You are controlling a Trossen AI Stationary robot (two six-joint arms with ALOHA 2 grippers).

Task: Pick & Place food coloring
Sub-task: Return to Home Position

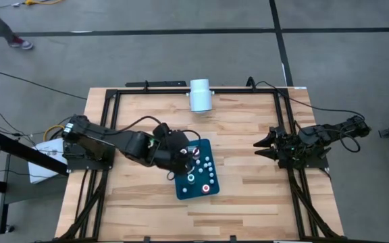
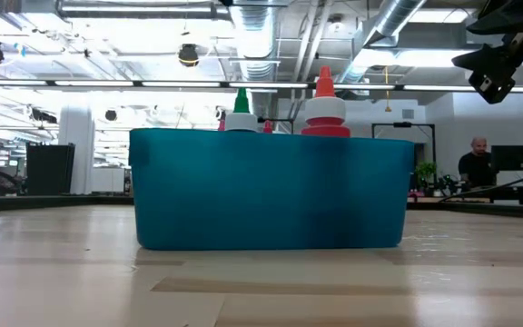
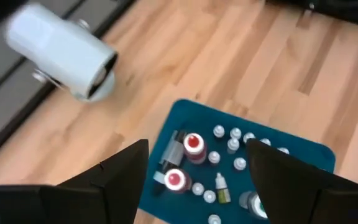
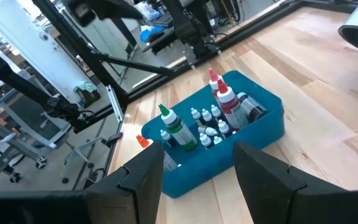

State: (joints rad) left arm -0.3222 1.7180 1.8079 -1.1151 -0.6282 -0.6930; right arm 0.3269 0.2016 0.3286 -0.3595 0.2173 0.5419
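Observation:
Most of the food coloring bottles [image 3: 193,145] stand upright in a teal tray [image 1: 183,190] at the table's middle. Some are larger with red [image 1: 206,188] or green [image 1: 191,178] tops, and several are tiny with whitish tops. In the low view a green tip [image 2: 241,102] and a red tip [image 2: 325,91] rise above the tray's wall [image 2: 271,191]. My left gripper [image 1: 186,154] hangs above the tray's far left corner. It is open, and nothing lies between its fingers [image 3: 120,171]. My right gripper [image 1: 258,144] waits open at the table's right side, pointing toward the tray [image 4: 253,127].
A large white cylinder [image 1: 200,94] lies on its side at the table's far edge, and it also shows in the left wrist view [image 3: 64,53]. A black frame [image 1: 113,94] runs around the table. Bare wood lies between the tray and my right gripper. A person [image 2: 478,162] sits in the room behind.

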